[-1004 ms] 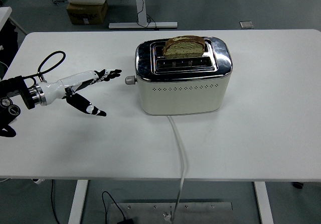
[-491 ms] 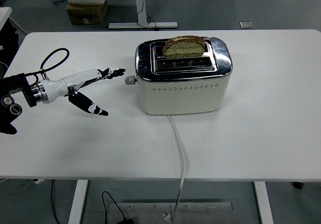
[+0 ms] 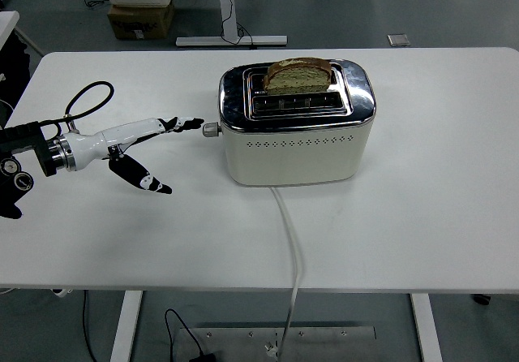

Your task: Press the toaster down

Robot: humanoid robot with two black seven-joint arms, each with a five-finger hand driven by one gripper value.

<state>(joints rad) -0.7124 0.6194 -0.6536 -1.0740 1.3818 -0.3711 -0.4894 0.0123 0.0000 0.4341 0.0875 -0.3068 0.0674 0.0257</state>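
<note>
A cream toaster (image 3: 295,143) with a chrome top stands mid-table, a slice of bread (image 3: 298,75) sticking up from its rear slot. Its small silver lever knob (image 3: 210,130) juts from the left end, raised. My left hand (image 3: 166,147) reaches in from the left, open, with outstretched fingertips (image 3: 193,122) just left of the knob and slightly above it, a small gap between them. The thumb (image 3: 149,182) hangs lower, over the table. The right arm does not show.
A white power cord (image 3: 290,248) runs from the toaster's front over the table's near edge. A black cable loop (image 3: 85,100) arches above my left wrist. On the floor beyond the table lie a cardboard box (image 3: 140,19) and a desk foot.
My left hand has slid right toward the toaster's lever knob, fingertips closing the gap to it. The toaster and bread have not moved.
</note>
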